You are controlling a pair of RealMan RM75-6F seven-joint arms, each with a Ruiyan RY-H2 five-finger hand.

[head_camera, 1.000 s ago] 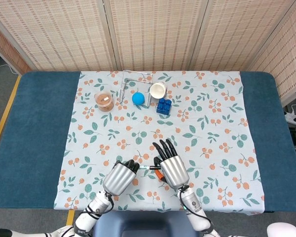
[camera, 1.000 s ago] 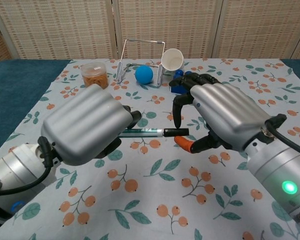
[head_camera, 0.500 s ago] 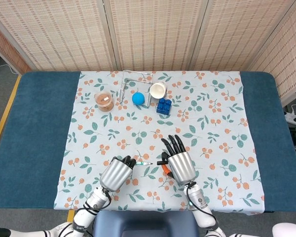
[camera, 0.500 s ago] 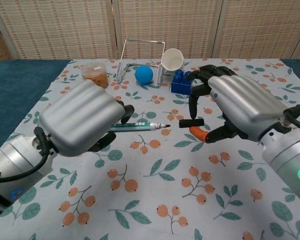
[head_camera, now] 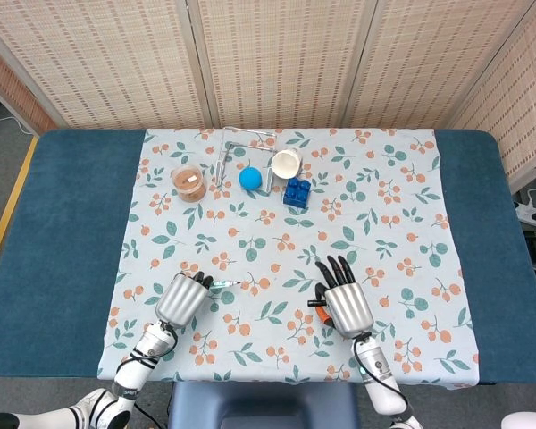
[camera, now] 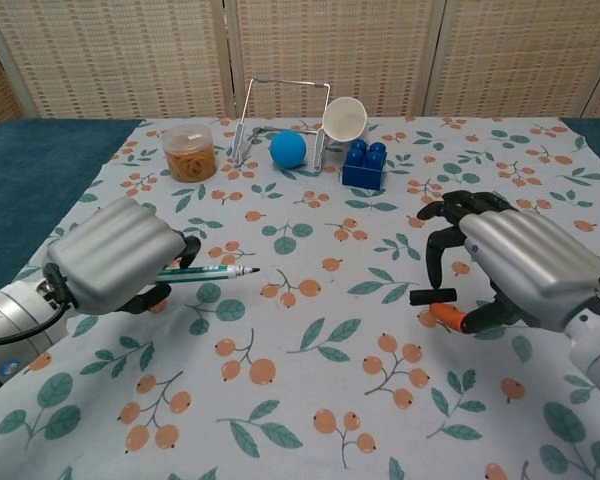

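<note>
The left robot hand (camera: 115, 255) is clamped on a green marker (camera: 208, 272), now uncapped, its bare tip pointing toward the middle of the frame. The right robot hand (camera: 520, 268) pinches the black cap (camera: 432, 295) between thumb and a fingertip, at the right of the chest view. A second ago cap and marker were joined between the two hands near the centre; half a second ago they had just parted. Now the hands are well apart above the flowered cloth (head_camera: 250, 223) on the bench (head_camera: 71, 223), left hand at lower left, right hand at lower right in the head view.
</note>
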